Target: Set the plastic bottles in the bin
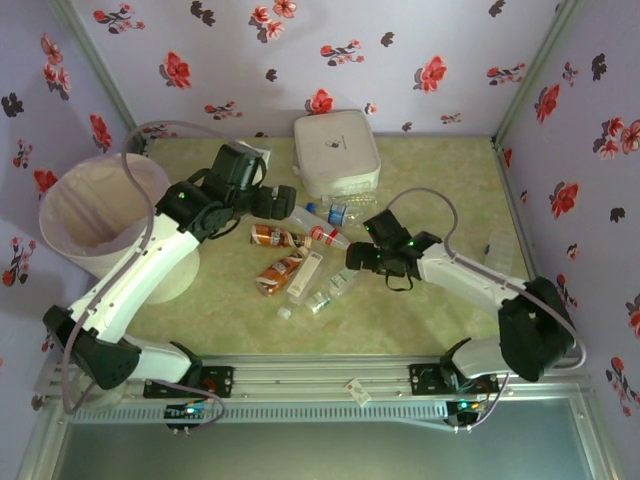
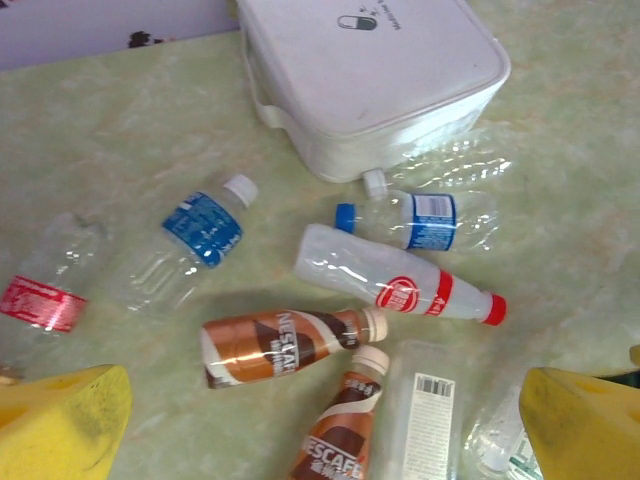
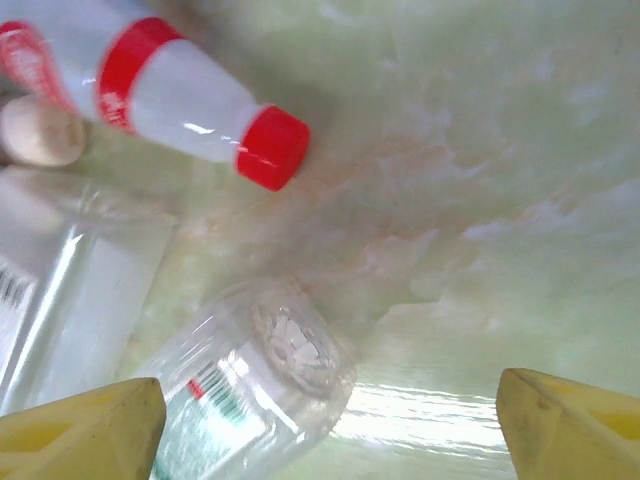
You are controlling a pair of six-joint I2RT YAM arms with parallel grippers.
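My top camera looks down from above and behind my 2 bases, taking in the whole table (image 1: 430, 310). My left wrist camera faces downward from higher up; my right hangs very close. All 3 share the red-capped bottle (image 2: 400, 285).

The walls (image 1: 330, 50) are pale lilac, strewn with red and dark flowers. The table (image 1: 440, 320) is pale green with cream marbling. At nine o'clock the bin (image 1: 55, 230) is white with a pinkish-white liner. At twelve o'clock the box (image 1: 336, 150) is white with a capsule logo on its lid. In the centre lie two brown-orange bottles (image 2: 270, 345) with cream caps, a red-capped bottle (image 2: 400, 285) with a red band, a white-capped bottle (image 2: 200, 228) with a blue label, and a blue-capped bottle (image 2: 415, 220), also blue-labelled. The left gripper (image 2: 325, 430) has yellow fingers (image 2: 60, 425).
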